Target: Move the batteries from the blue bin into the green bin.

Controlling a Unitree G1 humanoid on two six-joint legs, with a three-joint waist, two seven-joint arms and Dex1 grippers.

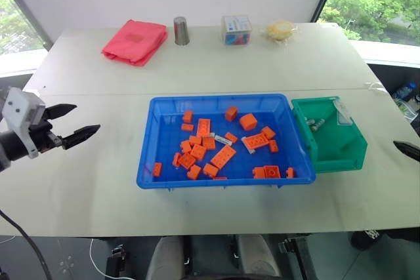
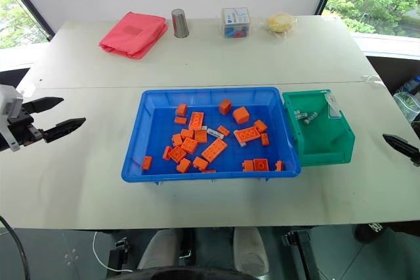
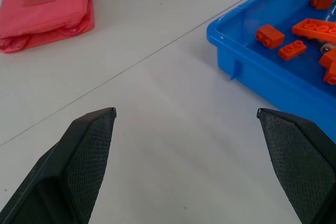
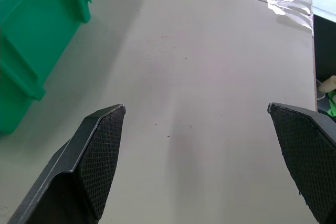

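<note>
Batteries (image 1: 223,140) left in blue bin (image 1: 152,137) lie mid-tray among orange bricks, long axis roughly left-right. Left tool (image 1: 72,124) and right tool (image 4: 197,124) both wide open, empty, over worktop; green bin (image 1: 341,155) nearer right tool.

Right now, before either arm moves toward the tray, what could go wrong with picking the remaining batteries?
1. The battery left in the blue bin lies among orange bricks, so the fingers might pinch a brick with it or push it under one.
2. Another battery sits against a brick, which may leave little room for a finger.
3. The left gripper and right gripper are open over bare table, both outside the bin; reaching in low could catch its rim.
</note>
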